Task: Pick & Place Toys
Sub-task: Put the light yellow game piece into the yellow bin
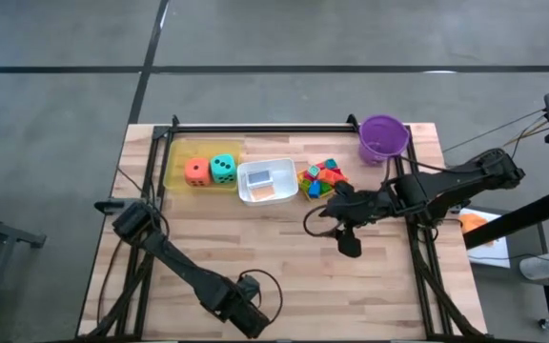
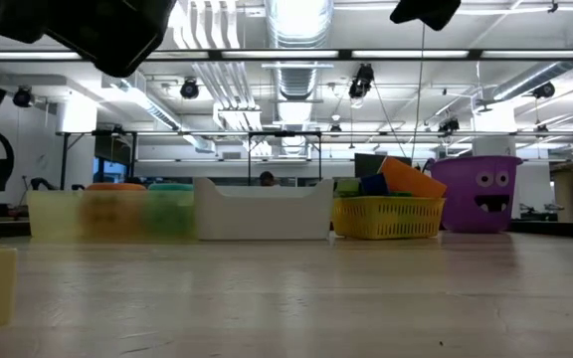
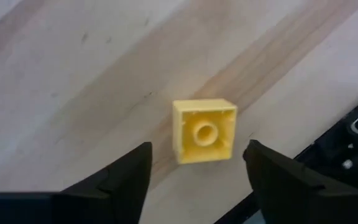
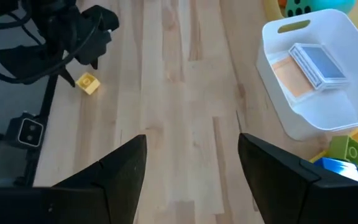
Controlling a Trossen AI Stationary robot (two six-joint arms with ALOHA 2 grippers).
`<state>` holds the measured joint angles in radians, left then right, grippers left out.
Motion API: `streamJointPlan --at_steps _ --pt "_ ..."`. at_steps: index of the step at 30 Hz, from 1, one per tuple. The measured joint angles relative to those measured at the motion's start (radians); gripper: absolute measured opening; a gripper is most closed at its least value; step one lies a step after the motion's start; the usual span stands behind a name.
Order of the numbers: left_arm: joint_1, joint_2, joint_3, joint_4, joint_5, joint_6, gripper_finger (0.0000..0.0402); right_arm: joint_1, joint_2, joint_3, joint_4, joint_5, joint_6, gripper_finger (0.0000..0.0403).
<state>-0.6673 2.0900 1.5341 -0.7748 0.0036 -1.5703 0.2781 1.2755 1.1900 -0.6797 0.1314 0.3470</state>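
Left gripper low over the table's near edge, jaws spread wide, empty. Right gripper mid-table, likewise wide and empty. Yellow block flat on the wood, centred just ahead of the left jaws, untouched.
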Motion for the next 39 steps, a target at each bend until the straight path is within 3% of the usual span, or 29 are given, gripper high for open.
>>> streamJointPlan --at_steps 6,22,30,33,37,39 --pt "-0.001 0.0 0.0 0.035 -0.03 0.0 0.0216 0.008 0.0 0.0 -0.002 0.001 0.017 0.0251" --pt "0.002 0.037 -0.003 0.044 -0.026 -0.004 0.0214 0.008 -0.019 0.011 -0.009 0.001 0.019 0.0251" --pt "0.006 0.059 -0.006 0.052 0.041 0.0 0.0212 0.007 -0.021 0.017 -0.027 0.001 0.016 0.0251" --pt "0.01 0.059 -0.008 0.047 0.045 -0.005 0.0187 0.008 -0.021 0.017 -0.028 0.001 0.016 0.0251" --pt "0.012 0.057 -0.011 0.058 0.052 -0.037 0.0118 0.007 -0.021 0.017 -0.028 0.0 0.018 0.0251" --pt "0.014 0.055 -0.012 0.061 0.053 -0.051 0.0118 0.008 -0.022 0.017 -0.028 0.0 0.017 0.0251"
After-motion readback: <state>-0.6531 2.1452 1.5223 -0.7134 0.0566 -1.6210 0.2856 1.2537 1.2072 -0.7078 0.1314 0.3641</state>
